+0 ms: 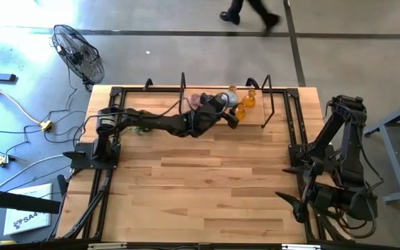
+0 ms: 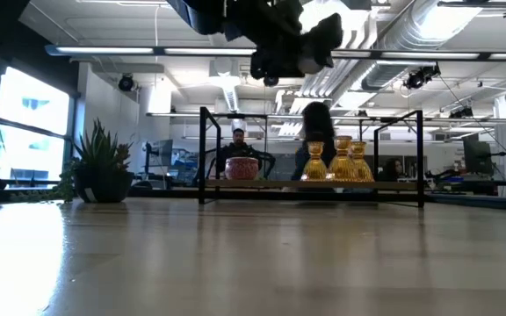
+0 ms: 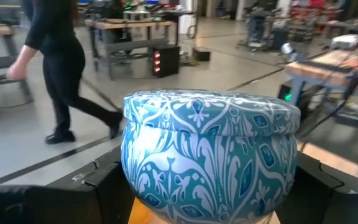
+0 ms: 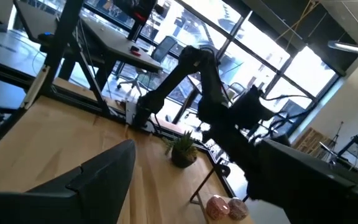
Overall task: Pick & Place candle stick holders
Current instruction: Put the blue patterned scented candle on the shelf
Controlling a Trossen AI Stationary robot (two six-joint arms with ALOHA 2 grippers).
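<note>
A squat blue candle stick holder [image 3: 210, 155] with a white leaf pattern stands between the fingers of my left gripper [image 1: 228, 104], high above the far middle of the table. On a low black rack [image 2: 314, 186] along the far edge rest a pink holder [image 2: 242, 168] and three amber holders [image 2: 314, 162] [image 2: 354, 162], standing on their bases. My right gripper [image 1: 290, 200] waits open near the table's right edge with nothing between its fingers. My left gripper pinches the blue holder by two opposite sides of its lower body [image 3: 129, 180], one dark finger [image 3: 61, 199] on each side. The fingers reach in level. The holder sits upright and is lifted clear of the table and the rack.
A small potted plant [image 2: 102, 171] stands at the far left of the table. The rack's black uprights [image 2: 203, 154] [image 2: 421, 156] rise at the far edge. A person [image 3: 55, 68] walks on the floor beyond the table. Bare wood [image 1: 207, 187] fills the table's middle and near part.
</note>
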